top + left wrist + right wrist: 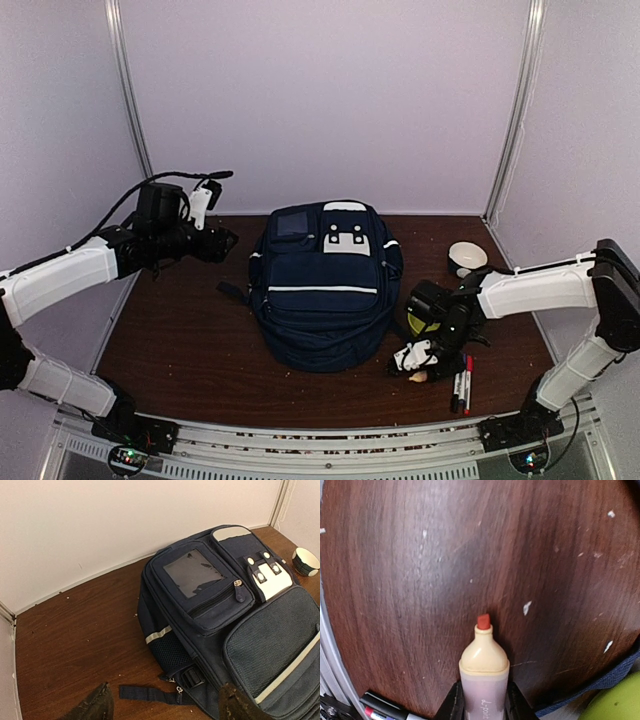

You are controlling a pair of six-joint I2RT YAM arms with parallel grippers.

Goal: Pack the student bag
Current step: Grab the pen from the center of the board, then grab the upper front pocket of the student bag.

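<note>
Dark wood tabletop (180, 350) under pale lilac walls

Left gripper (222, 241): raised off the wood, fingers (95, 706) spread wide, nothing between them. Ahead of it and to its right, student bag (325, 290), lying front up in mid-table; navy, white stripe across the front pocket, clear window pocket (192, 572) nearest these fingers, loose strap (147, 693) trailing on the wood just in front of them

Right gripper (418, 362): low over the table, just beside the bag's near right corner, clamped on an uncapped highlighter (484, 680); cream collar, red tip pointing out past the fingers over bare wood; touching the wood or not, cannot tell. Just beside it, away from the bag, three markers (462, 385) lying together. Close behind it, something yellow-green (615, 700), not identifiable. Well beyond it, toward the back wall, small bowl (467, 257)
</note>
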